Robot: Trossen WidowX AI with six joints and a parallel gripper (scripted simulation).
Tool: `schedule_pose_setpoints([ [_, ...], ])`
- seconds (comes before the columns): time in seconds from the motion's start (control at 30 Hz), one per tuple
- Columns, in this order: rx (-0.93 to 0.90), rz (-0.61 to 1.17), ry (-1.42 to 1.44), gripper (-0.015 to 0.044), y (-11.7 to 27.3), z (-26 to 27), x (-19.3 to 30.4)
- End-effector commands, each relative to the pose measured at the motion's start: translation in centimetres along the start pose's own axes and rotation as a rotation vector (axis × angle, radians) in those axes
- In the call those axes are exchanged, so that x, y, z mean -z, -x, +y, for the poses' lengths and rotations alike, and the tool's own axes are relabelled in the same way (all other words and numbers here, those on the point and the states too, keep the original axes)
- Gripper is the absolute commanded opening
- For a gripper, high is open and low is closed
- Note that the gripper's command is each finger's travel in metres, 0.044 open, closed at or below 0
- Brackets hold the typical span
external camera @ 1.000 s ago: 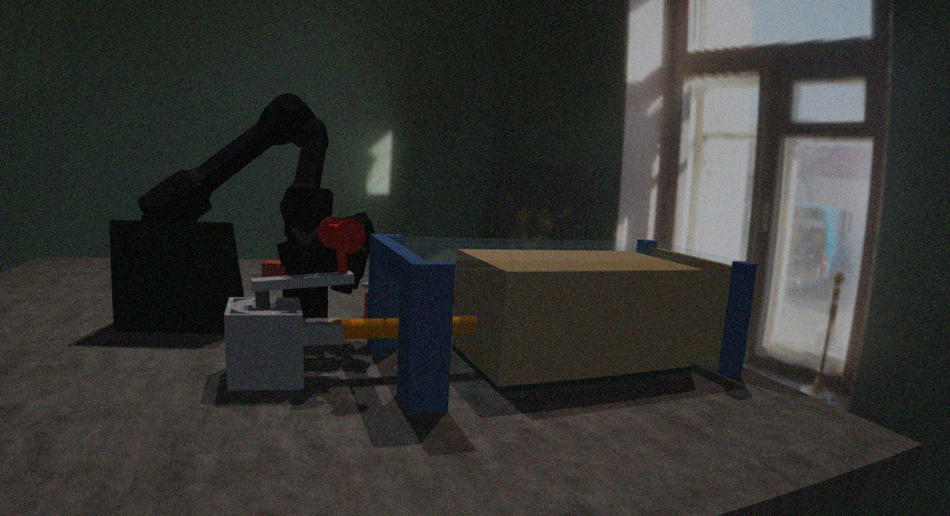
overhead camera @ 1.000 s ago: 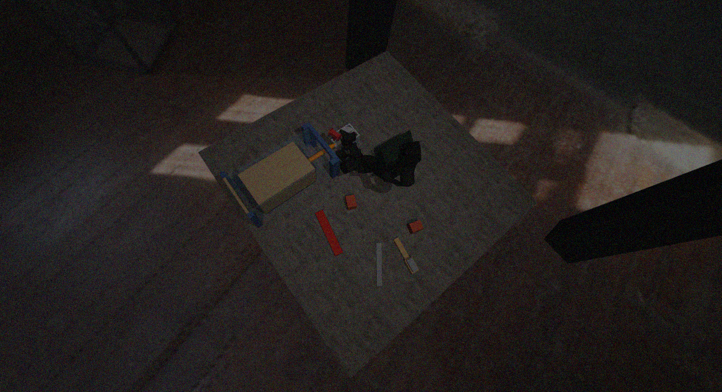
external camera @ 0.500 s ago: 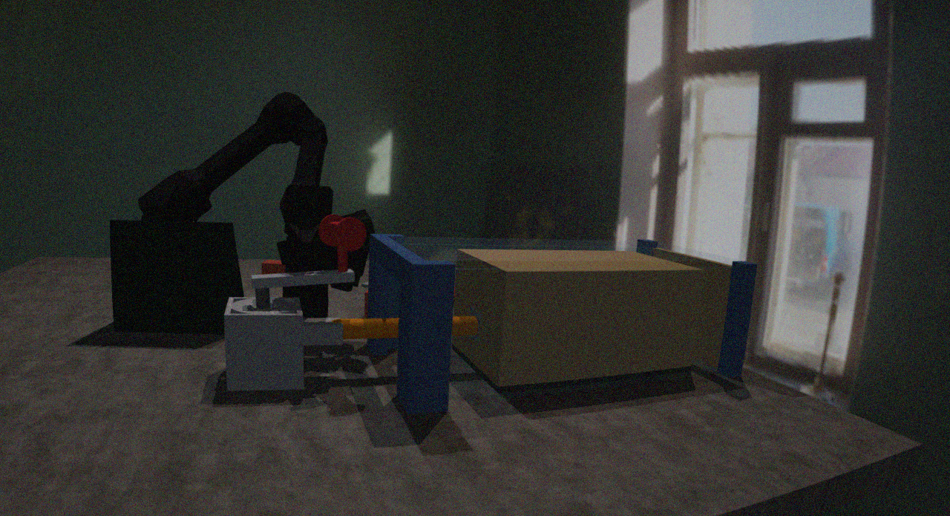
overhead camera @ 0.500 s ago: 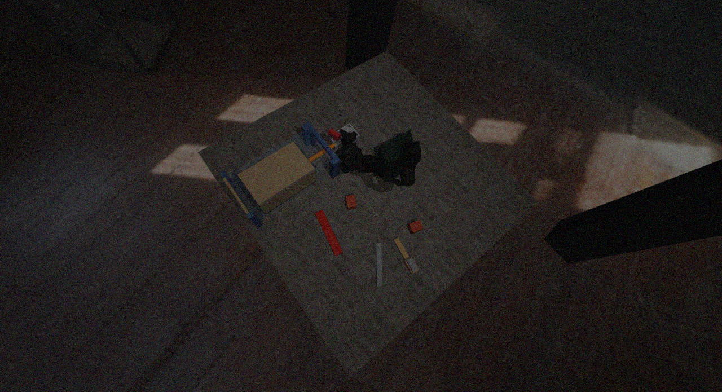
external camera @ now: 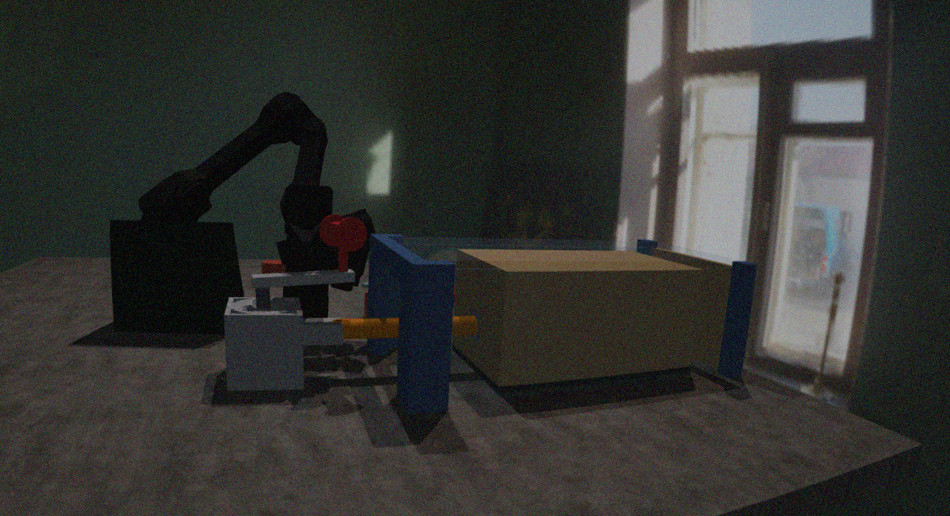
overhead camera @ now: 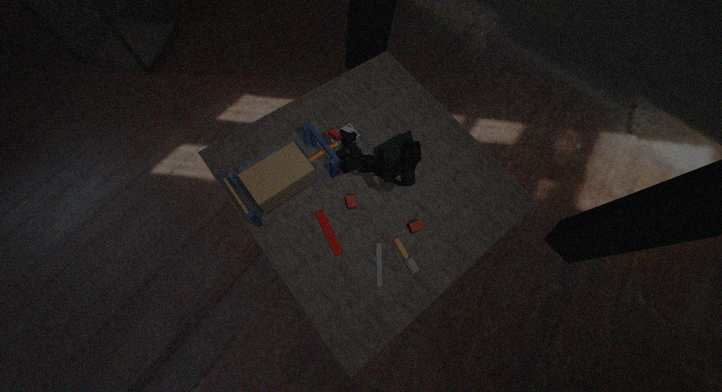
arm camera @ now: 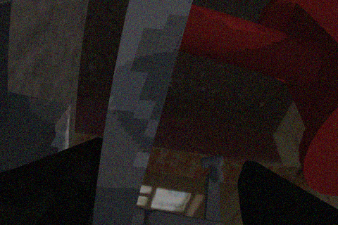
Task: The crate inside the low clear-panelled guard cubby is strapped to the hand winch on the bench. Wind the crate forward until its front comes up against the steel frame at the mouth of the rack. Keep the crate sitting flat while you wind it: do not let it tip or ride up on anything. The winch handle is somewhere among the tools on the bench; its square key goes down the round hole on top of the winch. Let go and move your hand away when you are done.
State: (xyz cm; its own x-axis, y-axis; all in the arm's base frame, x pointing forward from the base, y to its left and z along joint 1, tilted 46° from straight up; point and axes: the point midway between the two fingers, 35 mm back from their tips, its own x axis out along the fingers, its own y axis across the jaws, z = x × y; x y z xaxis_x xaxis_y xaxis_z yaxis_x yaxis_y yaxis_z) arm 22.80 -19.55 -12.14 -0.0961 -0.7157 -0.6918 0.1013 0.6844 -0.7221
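The tan crate [overhead camera: 277, 175] [external camera: 597, 313] sits apparently flat in the cubby, with a gap between its front and the blue steel frame [external camera: 424, 340]. An orange strap [overhead camera: 321, 155] [external camera: 372, 327] runs through the frame to the grey winch [external camera: 264, 350]. The handle's grey arm [external camera: 302, 278] [arm camera: 148, 77] lies level above the winch, its shaft standing in the top and its red knob [overhead camera: 333, 133] [external camera: 342, 232] upright on the frame side. My gripper [arm camera: 175, 162] is partly open beside the knob; both fingertips stand apart. The arm crosses the wrist view between them, with no grip visible.
On the bench lie a long red bar [overhead camera: 329, 233], a grey bar [overhead camera: 379, 264], a wooden-handled tool [overhead camera: 401, 247] and two red blocks [overhead camera: 351, 203] [overhead camera: 415, 227]. Blue rear posts [external camera: 735, 320] stand behind the crate. The black robot base [external camera: 172, 274] stands behind the winch.
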Motion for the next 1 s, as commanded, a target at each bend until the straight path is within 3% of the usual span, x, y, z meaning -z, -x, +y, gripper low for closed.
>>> schedule_pose_setpoints([
  [0.0, 0.007, 0.002, 0.002, 0.0240, 0.0, -0.2, 0.0],
  [0.33, -0.001, 0.000, 0.000, 0.0240, 0.2, 0.0, -0.1],
  [0.67, -0.005, 0.002, 0.001, 0.0240, 10.8, -0.2, 0.0],
  [0.97, -0.004, 0.002, 0.002, 0.0240, 11.0, -0.2, 0.1],
])
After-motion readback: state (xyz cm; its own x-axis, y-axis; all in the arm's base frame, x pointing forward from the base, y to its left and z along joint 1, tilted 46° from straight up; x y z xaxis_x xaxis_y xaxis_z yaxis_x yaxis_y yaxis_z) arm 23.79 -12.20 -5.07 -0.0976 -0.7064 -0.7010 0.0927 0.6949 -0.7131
